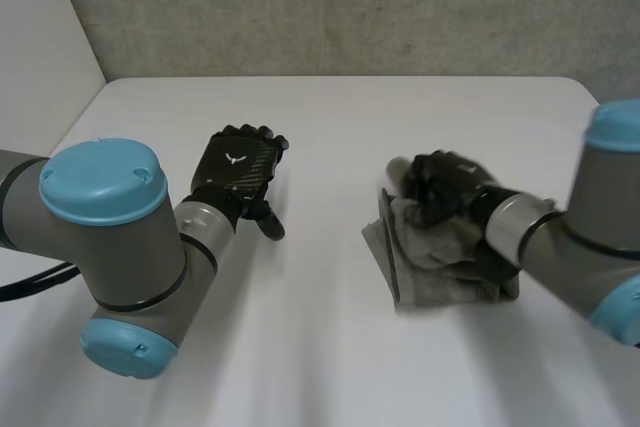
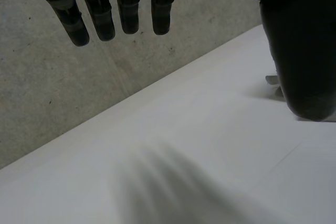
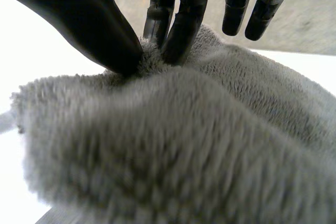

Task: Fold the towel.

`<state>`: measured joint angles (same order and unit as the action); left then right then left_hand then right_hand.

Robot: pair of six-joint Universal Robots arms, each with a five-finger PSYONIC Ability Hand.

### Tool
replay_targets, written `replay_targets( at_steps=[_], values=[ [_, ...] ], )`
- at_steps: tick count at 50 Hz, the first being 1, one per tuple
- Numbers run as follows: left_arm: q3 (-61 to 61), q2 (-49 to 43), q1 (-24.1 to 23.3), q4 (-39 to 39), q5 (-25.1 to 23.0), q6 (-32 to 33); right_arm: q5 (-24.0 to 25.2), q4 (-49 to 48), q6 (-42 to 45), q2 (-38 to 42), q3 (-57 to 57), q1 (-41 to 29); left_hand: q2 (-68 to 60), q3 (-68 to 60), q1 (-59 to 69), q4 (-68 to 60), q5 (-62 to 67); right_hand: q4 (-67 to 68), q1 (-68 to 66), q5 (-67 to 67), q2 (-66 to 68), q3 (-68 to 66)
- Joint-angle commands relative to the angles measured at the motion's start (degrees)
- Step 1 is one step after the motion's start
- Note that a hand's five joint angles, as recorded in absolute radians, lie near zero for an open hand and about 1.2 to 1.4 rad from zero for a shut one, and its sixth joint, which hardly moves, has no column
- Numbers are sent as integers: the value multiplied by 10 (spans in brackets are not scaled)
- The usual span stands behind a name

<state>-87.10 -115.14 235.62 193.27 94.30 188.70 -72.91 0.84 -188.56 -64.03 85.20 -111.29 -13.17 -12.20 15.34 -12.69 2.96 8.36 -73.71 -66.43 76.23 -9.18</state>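
- R hand (image 1: pixel 445 187): clamped on the towel (image 3: pixel 184 145). Thumb and two fingers (image 3: pixel 181 24) pinch a small tuft of the grey pile. The other fingers are straight and off the cloth.
- Towel: a bunched, partly doubled heap on the table (image 1: pixel 320 117), on the robot's right side, under and just ahead of the R hand. The pinch sits at the heap's far end, and a flatter flap sticks out toward the table's middle. Prob. not a clean fold yet.
- L hand (image 1: pixel 238 169): open, fingers relaxed, holding nothing. It hovers over bare table, well apart from the towel.
- Beyond: grey wall (image 1: pixel 350 7) behind the table.
- Risk 1: the pinch has only a bit of pile, not a full edge. A quick lift or pull could make it slip out and drop the layer.
- Risk 2: only one hand is on the cloth and nothing anchors the other end. Dragging could slide the whole heap instead of folding it.
- Risk 3: bunched layers and the loose flap could give a crooked fold or more creasing if laid over w/o smoothing.
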Motion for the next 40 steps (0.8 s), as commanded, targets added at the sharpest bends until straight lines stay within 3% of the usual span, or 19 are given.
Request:
replay_targets(
  at_steps=[1,4,5,6,7,8,19,25,34,36,40],
  values=[
    [0,0,-1,0,0,0,-26,-22,1,52,-8,-39,35,22,-56,27,-30,16,-63,-36,38,-8],
    [0,0,-1,0,0,0,-34,-24,1,65,-6,-48,35,22,-56,27,-30,16,-9,19,-17,-8],
    [0,0,-1,0,0,0,-38,-24,0,67,-6,-52,35,22,-56,27,-30,16,223,251,-249,-8],
    [0,0,-1,0,0,0,-38,-24,0,67,-6,-52,35,22,-56,27,-30,16,226,253,-251,-8],
    [0,0,-1,0,0,0,-43,-23,0,65,-8,-53,35,22,-56,27,-30,16,496,523,-521,-8],
    [0,0,-1,0,0,0,-46,-20,0,62,-9,-52,35,22,-56,27,-30,16,735,664,-760,-8],
    [2,0,-1,0,-3,2,-46,9,-17,-32,11,-22,35,22,-56,27,-30,16,737,664,-762,-8],
    [11,3,-3,4,-4,2,-14,10,-33,-101,49,49,35,22,-56,27,-30,16,737,664,-762,-8],
    [62,-12,-55,6,-10,-4,100,8,-1,-109,59,142,35,22,-56,27,-30,16,737,664,-762,-8],
    [83,-38,-78,6,-22,-25,151,12,44,-92,57,165,35,22,-56,27,-30,16,737,664,-762,-8],
    [100,-61,-91,6,-35,-62,182,16,95,-59,53,184,33,22,-55,27,-30,16,737,664,-762,-8]
  ],
)
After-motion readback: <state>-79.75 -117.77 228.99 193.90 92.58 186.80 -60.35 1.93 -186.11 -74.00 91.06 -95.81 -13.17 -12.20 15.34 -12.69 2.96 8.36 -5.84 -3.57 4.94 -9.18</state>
